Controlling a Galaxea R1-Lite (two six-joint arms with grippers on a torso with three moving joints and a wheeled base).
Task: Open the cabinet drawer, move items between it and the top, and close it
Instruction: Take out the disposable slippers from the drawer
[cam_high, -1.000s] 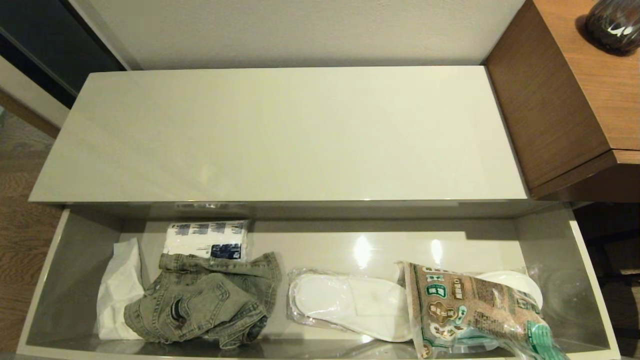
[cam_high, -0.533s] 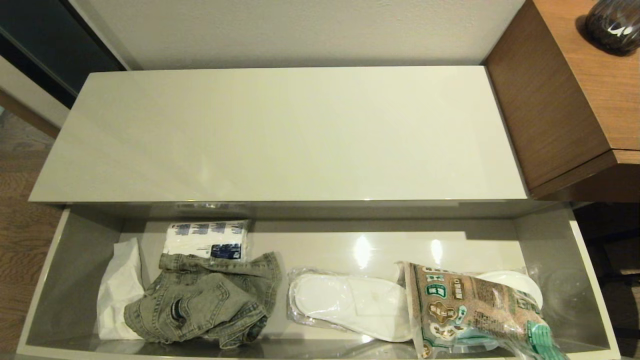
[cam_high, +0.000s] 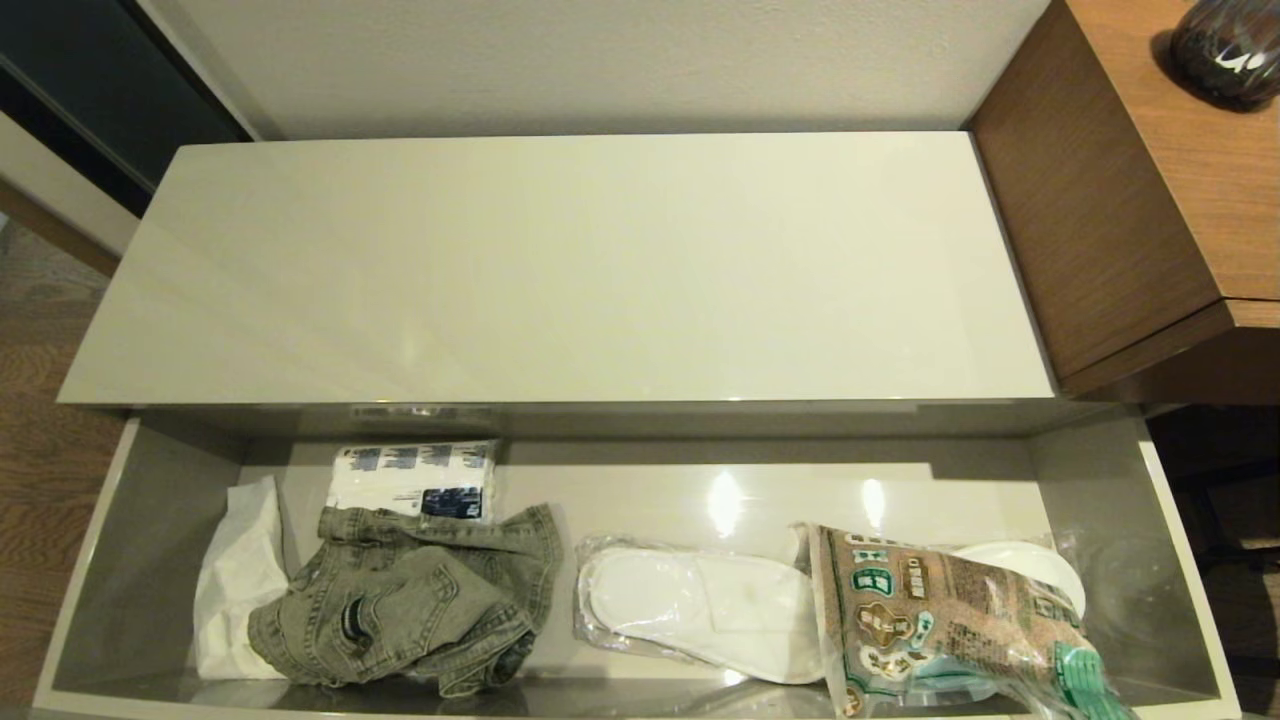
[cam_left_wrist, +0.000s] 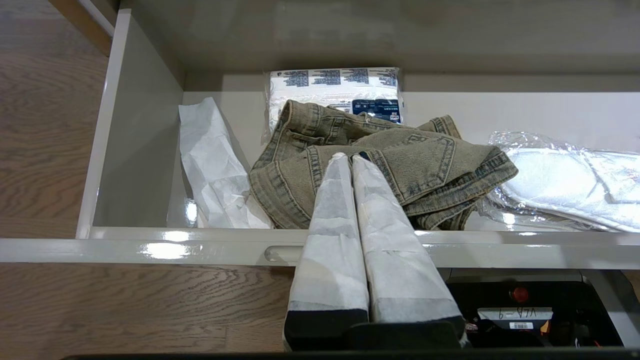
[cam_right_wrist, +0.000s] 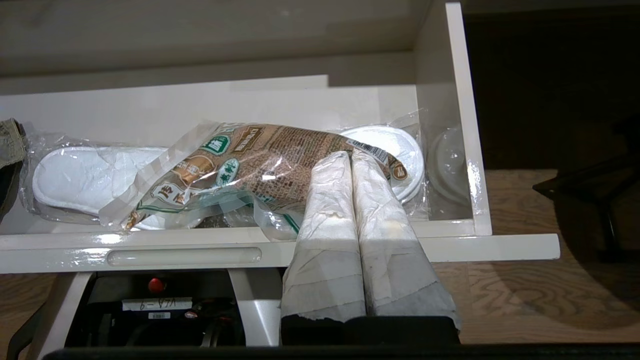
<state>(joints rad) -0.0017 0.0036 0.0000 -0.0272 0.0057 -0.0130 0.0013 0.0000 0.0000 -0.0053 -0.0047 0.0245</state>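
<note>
The drawer (cam_high: 140, 520) stands open below the top (cam_high: 560, 270). In it, the trousers lie left and the slippers (cam_high: 700, 610) lie middle, partly under a snack bag (cam_high: 930, 620). The left gripper (cam_left_wrist: 350, 159) and right gripper (cam_right_wrist: 350, 156) hover before the front rim, each with fingers pressed together, holding nothing.

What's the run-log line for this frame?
drawer: open | trousers, slippers: inside drawer | top: bare | left gripper: shut, empty, before drawer | right gripper: shut, empty, before drawer
</note>
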